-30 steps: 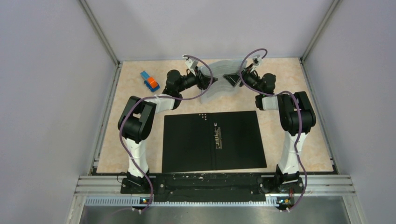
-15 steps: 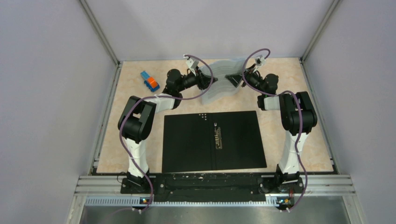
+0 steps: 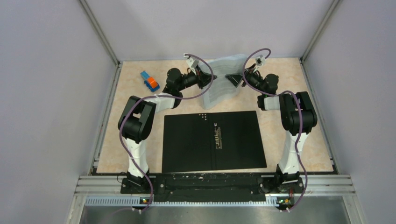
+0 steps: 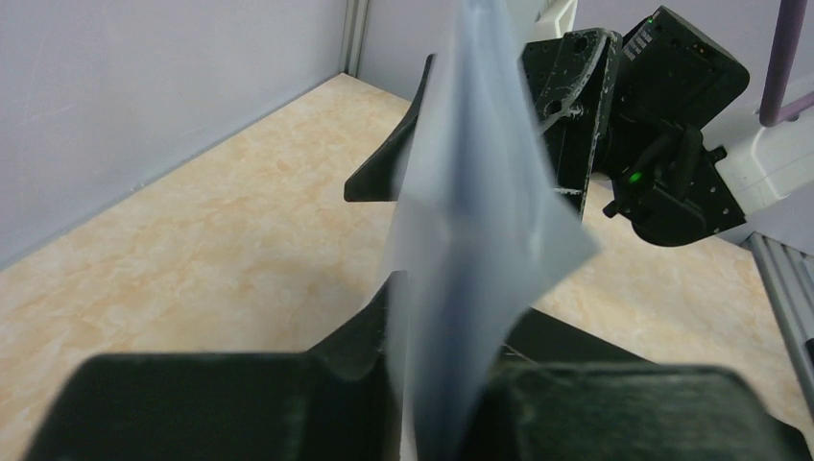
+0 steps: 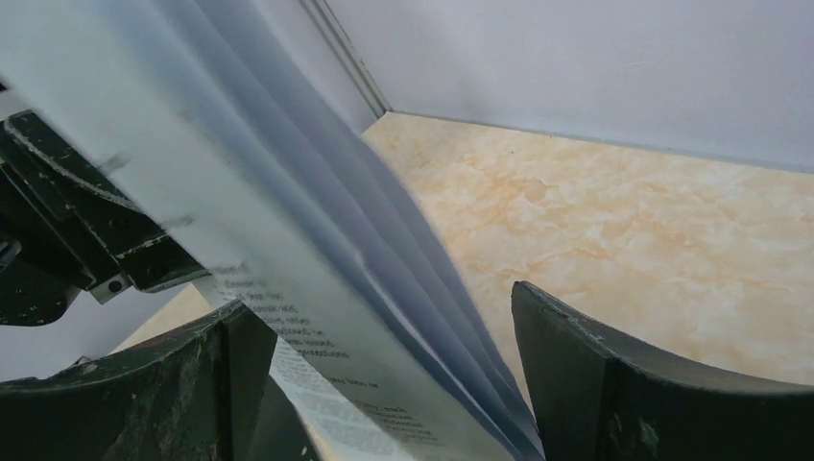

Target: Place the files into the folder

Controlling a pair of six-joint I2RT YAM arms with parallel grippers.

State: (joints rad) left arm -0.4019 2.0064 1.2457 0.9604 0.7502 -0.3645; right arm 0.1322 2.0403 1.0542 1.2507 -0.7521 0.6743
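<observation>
The files (image 3: 223, 81) are white printed sheets standing on edge at the back of the table, bowed and fanned apart. My left gripper (image 3: 201, 77) is shut on their left edge; in the left wrist view the files (image 4: 480, 221) run up between the closed fingers of the left gripper (image 4: 437, 331). My right gripper (image 3: 233, 78) is open at the right side; its wrist view shows the fanned files (image 5: 317, 250) passing loosely between the wide-apart fingers of the right gripper (image 5: 384, 307). The folder (image 3: 214, 140) lies open and flat, black side up, in front of both grippers.
A small blue-and-orange toy block (image 3: 150, 81) lies at the back left of the beige tabletop (image 3: 303, 135). Grey walls with metal corner posts close in the back and sides. Both arm bases stand at the near edge.
My left gripper has closed on the sheets. The sheets now stand taller and more upright than before. My right gripper's fingers have opened a little wider around them.
</observation>
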